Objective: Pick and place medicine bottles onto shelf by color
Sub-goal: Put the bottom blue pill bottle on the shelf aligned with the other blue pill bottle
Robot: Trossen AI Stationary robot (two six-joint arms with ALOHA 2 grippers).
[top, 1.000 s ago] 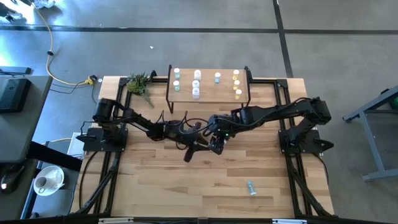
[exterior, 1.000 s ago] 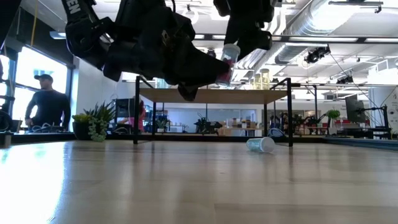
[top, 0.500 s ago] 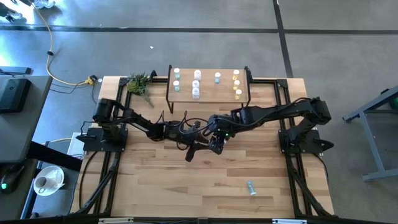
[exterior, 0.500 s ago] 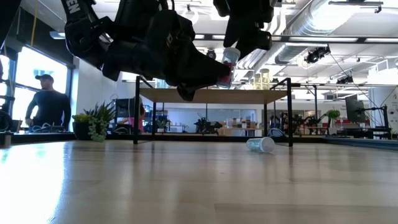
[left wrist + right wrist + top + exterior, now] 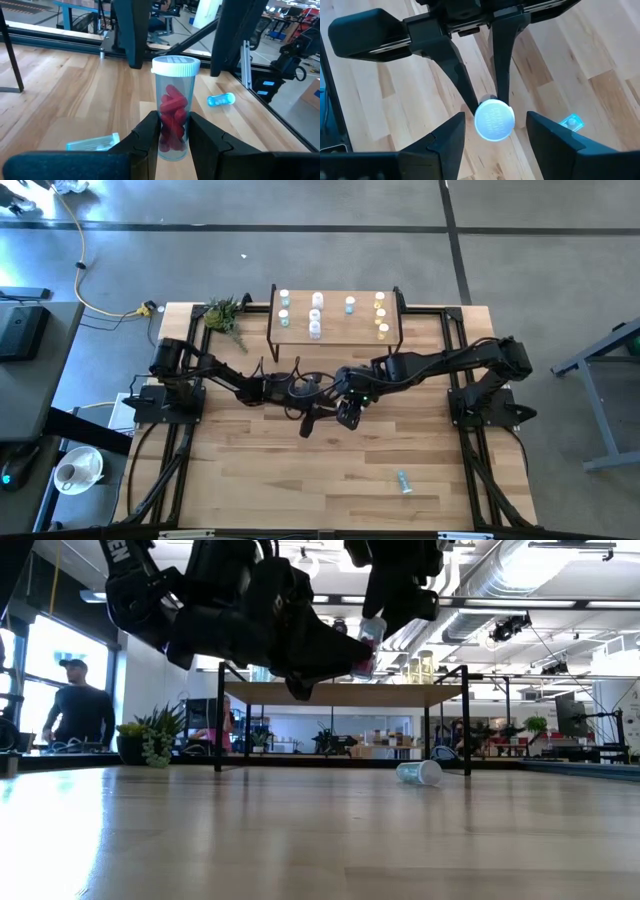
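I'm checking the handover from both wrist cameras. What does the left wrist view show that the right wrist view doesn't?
Only the left wrist view shows the held bottle from the side: clear wall, red capsules, clamped by the left hand. Only the right wrist view shows the right hand standing open either side of the bottle's cap, seen end-on. Both show the white cap, the wooden tabletop, and a light blue bottle lying on it.

- An open-plan robotics lab or workshop, with exposed ceiling ducts (image 5: 520, 585) overhead
- A polished concrete floor (image 5: 330, 260) surrounds the slatted wooden table (image 5: 300, 470)
- Desks with monitors (image 5: 570, 715) sit in the background
- A person (image 5: 75, 710) stands by the window
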